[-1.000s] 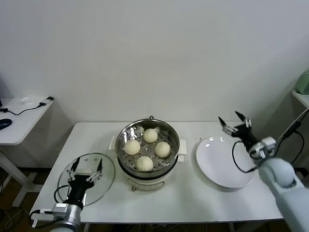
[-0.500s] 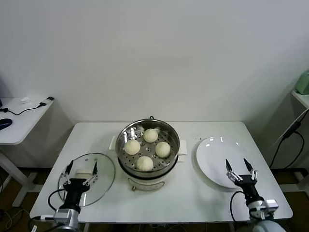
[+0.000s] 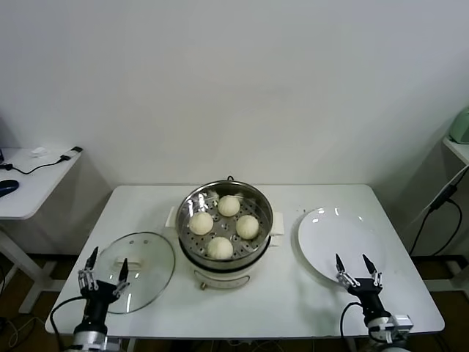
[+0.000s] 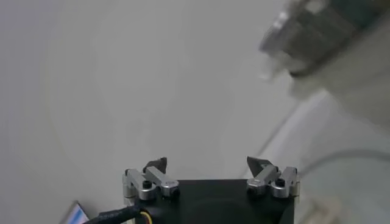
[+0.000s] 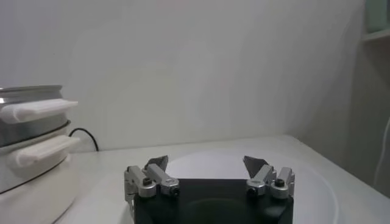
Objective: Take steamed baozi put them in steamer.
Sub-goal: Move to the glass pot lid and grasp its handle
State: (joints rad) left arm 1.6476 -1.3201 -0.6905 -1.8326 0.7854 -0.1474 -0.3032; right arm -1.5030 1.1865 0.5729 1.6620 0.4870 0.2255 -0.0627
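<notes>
The steamer [image 3: 258, 246], a shiny steel pot on a cream base, stands mid-table. Several cream-white baozi lie on its perforated tray, among them one at the back [image 3: 229, 205] and one at the front [image 3: 219, 248]. My left gripper [image 3: 108, 258] is open and empty, raised at the table's front left, over the near edge of the glass lid [image 3: 146, 253]. My right gripper [image 3: 352, 260] is open and empty at the front right, by the near edge of the white plate [image 3: 333, 231]. In the wrist views the left gripper [image 4: 207, 163] and the right gripper [image 5: 206, 161] hold nothing; the steamer [image 5: 30, 140] shows off to one side.
The plate [image 5: 317, 189] is bare. A small side table [image 3: 33, 183] with a mouse and cables stands off the main table's left end. A shelf edge [image 3: 458, 143] and a dangling cable are at the far right.
The right arm came down from above the plate's far right edge to the table's front edge. The left gripper drew back off the lid toward the front edge. Both stayed open.
</notes>
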